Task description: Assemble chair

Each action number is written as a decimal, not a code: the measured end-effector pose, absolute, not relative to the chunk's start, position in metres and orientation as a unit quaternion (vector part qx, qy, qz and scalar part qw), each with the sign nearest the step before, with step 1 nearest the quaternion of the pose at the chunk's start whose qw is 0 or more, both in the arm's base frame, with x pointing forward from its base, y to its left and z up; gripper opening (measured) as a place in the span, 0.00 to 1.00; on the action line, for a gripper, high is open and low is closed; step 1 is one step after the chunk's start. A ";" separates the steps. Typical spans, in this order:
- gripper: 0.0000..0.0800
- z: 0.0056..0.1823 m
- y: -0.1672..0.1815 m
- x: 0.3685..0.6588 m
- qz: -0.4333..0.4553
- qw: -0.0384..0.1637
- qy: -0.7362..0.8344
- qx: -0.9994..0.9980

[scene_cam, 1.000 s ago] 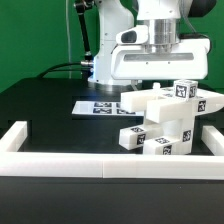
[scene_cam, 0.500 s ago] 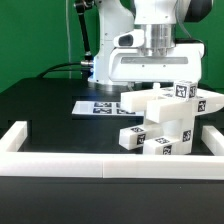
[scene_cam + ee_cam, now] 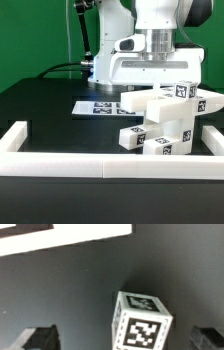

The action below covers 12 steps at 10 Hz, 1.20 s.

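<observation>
The chair (image 3: 166,122) is a cluster of white blocky parts with black-and-white tags, standing at the exterior view's right on the black table. My gripper (image 3: 152,84) hangs low behind it, its fingertips partly hidden by the top parts. In the wrist view a white tagged post (image 3: 140,323) stands between the two dark fingers (image 3: 40,339), which sit wide apart and touch nothing. My gripper (image 3: 122,340) is open and holds nothing.
The marker board (image 3: 100,105) lies flat on the table behind the chair parts. A low white border rail (image 3: 60,166) runs along the front and up both sides. A white band (image 3: 60,238) crosses one corner of the wrist view.
The wrist above the hand has shifted slightly. The chair parts have not moved and the jaws stay open.
</observation>
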<state>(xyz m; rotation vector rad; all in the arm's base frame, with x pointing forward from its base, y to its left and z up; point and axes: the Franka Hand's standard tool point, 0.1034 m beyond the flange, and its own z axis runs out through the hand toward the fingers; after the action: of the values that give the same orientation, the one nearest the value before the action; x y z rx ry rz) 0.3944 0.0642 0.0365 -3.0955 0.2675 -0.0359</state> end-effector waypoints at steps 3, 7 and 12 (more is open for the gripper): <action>0.81 0.031 0.068 0.393 -0.006 0.016 0.085 -0.996; 0.81 0.033 0.068 0.403 -0.013 0.018 0.080 -0.997; 0.81 0.032 0.069 0.399 -0.006 0.018 0.081 -0.996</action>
<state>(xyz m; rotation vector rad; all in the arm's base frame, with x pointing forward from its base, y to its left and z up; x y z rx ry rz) 0.3988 0.0693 0.0321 -3.0942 0.2528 -0.0188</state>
